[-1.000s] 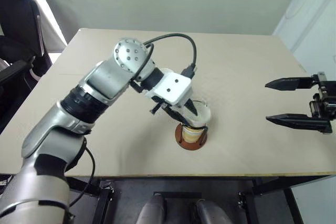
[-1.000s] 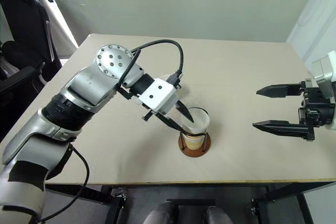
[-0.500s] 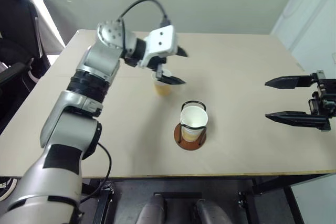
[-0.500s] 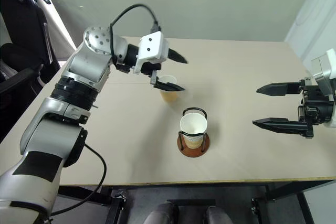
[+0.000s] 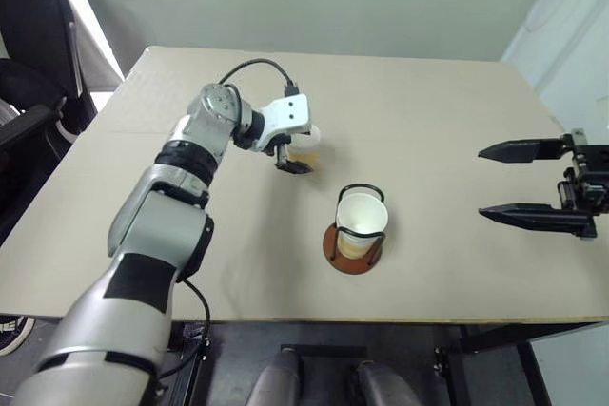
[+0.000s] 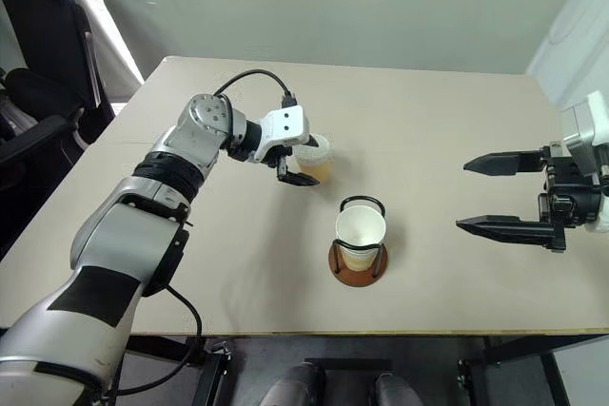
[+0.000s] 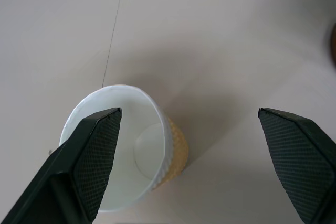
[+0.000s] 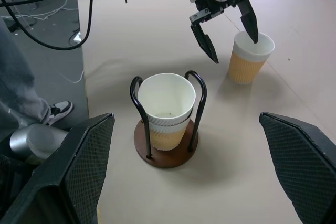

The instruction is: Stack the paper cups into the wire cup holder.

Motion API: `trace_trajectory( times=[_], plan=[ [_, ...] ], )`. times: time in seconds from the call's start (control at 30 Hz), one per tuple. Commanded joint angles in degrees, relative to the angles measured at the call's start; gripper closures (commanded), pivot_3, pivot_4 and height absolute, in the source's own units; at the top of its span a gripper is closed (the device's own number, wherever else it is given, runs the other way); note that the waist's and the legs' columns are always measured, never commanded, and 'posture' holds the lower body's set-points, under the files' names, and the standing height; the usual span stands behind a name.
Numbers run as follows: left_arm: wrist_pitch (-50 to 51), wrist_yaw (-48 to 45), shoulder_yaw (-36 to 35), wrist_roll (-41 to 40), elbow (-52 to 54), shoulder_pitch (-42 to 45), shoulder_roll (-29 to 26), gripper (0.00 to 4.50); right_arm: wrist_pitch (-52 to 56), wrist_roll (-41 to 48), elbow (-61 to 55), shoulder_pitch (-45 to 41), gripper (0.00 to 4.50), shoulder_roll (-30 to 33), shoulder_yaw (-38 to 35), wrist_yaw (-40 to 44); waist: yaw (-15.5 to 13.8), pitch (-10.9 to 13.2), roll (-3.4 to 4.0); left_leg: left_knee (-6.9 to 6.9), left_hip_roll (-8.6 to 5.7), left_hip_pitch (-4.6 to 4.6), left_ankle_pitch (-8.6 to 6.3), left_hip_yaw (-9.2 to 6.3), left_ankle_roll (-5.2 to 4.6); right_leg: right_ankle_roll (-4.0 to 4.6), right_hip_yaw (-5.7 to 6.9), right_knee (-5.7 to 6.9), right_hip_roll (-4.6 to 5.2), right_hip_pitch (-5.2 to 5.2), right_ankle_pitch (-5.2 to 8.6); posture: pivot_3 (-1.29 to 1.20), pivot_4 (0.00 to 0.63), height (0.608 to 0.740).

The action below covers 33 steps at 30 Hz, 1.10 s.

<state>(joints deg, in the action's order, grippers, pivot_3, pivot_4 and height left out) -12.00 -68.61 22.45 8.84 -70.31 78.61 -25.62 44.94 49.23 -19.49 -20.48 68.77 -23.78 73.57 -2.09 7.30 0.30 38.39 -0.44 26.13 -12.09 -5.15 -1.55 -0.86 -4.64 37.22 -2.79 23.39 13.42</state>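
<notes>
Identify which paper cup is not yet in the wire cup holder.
The lone cup standing on the table beneath the open left gripper; the other cups sit nested inside the wire cup holder.

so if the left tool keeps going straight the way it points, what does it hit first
Most likely the lone paper cup on the table: the open left tool hangs just above its rim, one finger over the mouth. Depth is uncertain.

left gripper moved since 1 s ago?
Yes. The left gripper was at the wire cup holder a second ago; now it is farther up the table, jaws open just above the loose paper cup.
</notes>
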Motion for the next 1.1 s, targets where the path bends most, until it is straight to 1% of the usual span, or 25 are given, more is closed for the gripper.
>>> trace_trajectory(
  times=[0.03,0.2,0.3,0.33,0.6,0.63,0.67,0.87,1.0,1.07,1.1],
  plan=[
    [-1.07,1.14,-1.06,2.03,-0.87,1.41,0.58,0.05,0.37,0.58,-1.27,0.1,0.0,1.47,-2.82,-0.77,0.01,0.01,-0.01,0.0,0.0,0.0,0.01,0.03,-0.01,-0.03,-0.02,-0.02,0.0,0.01,-0.02,0.0,0.15,0.74],
    [-1.64,3.34,-1.13,4.72,-1.59,1.39,1.19,0.05,1.41,1.16,-2.16,1.18,0.0,1.82,-4.5,-0.91,-0.04,0.01,-0.01,0.05,0.01,0.0,0.02,0.07,-0.11,-0.08,-0.04,-0.04,0.0,-0.02,-0.04,0.0,0.15,0.74],
    [-2.39,4.3,-0.48,6.41,-1.73,0.84,1.26,0.63,2.18,1.55,-3.08,2.27,0.0,1.93,-6.1,-0.97,-0.05,0.01,-0.01,0.11,0.01,0.0,0.0,0.1,-0.17,-0.1,-0.05,-0.04,0.01,-0.04,-0.05,0.0,0.15,0.74],
    [-2.58,4.58,-0.48,6.79,-1.76,0.7,1.29,0.94,2.43,1.69,-3.35,2.55,0.0,1.96,-6.57,-0.97,-0.04,0.01,-0.01,0.12,0.01,0.0,-0.01,0.13,-0.17,-0.11,-0.07,-0.04,0.01,-0.04,-0.06,0.0,0.15,0.74],
    [-2.61,5.09,-2.51,6.5,-2.0,0.94,1.95,3.94,3.12,2.0,-4.54,4.21,0.0,1.9,-8.35,-1.49,-0.04,0.01,-0.01,0.25,0.02,-0.02,-0.05,0.28,-0.29,-0.25,-0.15,-0.03,0.01,-0.08,-0.14,0.0,0.15,0.74],
    [-2.4,4.75,-2.88,6.22,-1.94,1.06,2.01,4.26,3.03,1.94,-4.53,4.3,0.0,1.86,-8.3,-1.54,-0.04,0.01,-0.01,0.27,0.03,-0.02,-0.06,0.31,-0.32,-0.27,-0.17,-0.03,0.01,-0.08,-0.16,0.0,0.15,0.74],
    [-2.54,4.31,-2.99,6.25,-1.78,1.1,1.99,4.46,2.92,1.86,-4.5,4.37,0.0,1.84,-8.21,-1.57,-0.04,0.01,-0.01,0.29,0.03,-0.02,-0.07,0.33,-0.34,-0.3,-0.19,-0.03,0.01,-0.08,-0.17,0.0,0.15,0.74],
    [-3.38,-5.25,-5.32,3.55,1.24,1.37,1.27,4.46,1.55,0.93,-3.3,3.49,0.0,1.74,-6.37,-1.73,-0.04,0.01,-0.01,0.53,0.03,-0.02,-0.13,0.4,-0.48,-0.35,-0.22,-0.02,0.03,-0.15,-0.21,0.0,0.15,0.74],
    [0.99,-19.19,-10.5,-4.75,9.39,5.35,0.46,4.46,0.23,0.26,-2.2,2.7,0.0,1.8,-5.11,-1.51,-0.04,0.01,-0.02,0.61,0.04,0.02,-0.16,0.46,-0.54,-0.37,-0.23,-0.02,0.04,-0.14,-0.22,0.0,0.15,0.74],
    [4.58,-23.13,-11.78,-9.52,15.06,6.67,0.02,4.46,-0.28,0.04,-1.8,2.44,0.0,1.81,-4.78,-1.36,-0.06,0.02,-0.03,0.67,0.04,0.12,-0.18,0.45,-0.56,-0.38,-0.23,-0.01,0.05,-0.08,-0.23,0.0,0.15,0.74],
    [6.92,-23.74,-11.14,-12.9,18.79,6.87,-0.61,4.46,-0.45,-0.01,-1.77,2.42,0.0,1.79,-4.73,-1.33,-0.05,0.02,-0.03,0.69,0.04,0.15,-0.19,0.47,-0.59,-0.39,-0.23,-0.02,0.05,-0.06,-0.23,0.0,0.15,0.74]
  ],
)
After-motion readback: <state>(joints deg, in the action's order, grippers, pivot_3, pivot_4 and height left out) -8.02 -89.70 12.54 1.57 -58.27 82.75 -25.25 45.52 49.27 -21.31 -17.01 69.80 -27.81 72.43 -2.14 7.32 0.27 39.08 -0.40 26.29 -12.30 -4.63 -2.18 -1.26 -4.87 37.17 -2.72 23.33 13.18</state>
